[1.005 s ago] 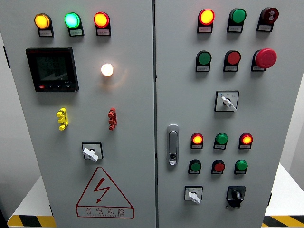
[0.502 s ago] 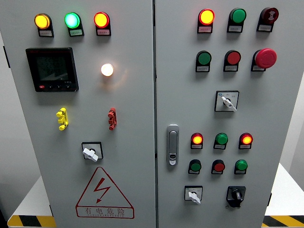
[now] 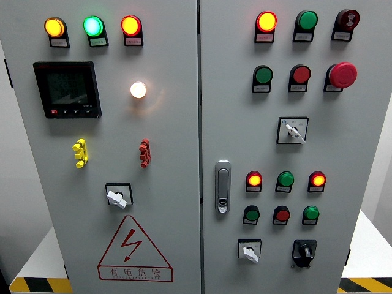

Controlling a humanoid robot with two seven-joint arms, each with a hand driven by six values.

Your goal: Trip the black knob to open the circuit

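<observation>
The black knob [image 3: 304,252] sits at the lower right of the right cabinet door, its pointer angled down and to the left. Beside it on the left is a white rotary switch [image 3: 249,251]. Neither of my hands nor any arm shows in the head view.
The grey two-door cabinet carries lit indicator lamps, a red mushroom stop button [image 3: 342,75], a chrome door latch [image 3: 222,187], white selector switches [image 3: 293,130] [image 3: 117,196], a black meter [image 3: 67,89] and a red warning triangle [image 3: 135,250]. Hazard-striped floor edges show at both bottom corners.
</observation>
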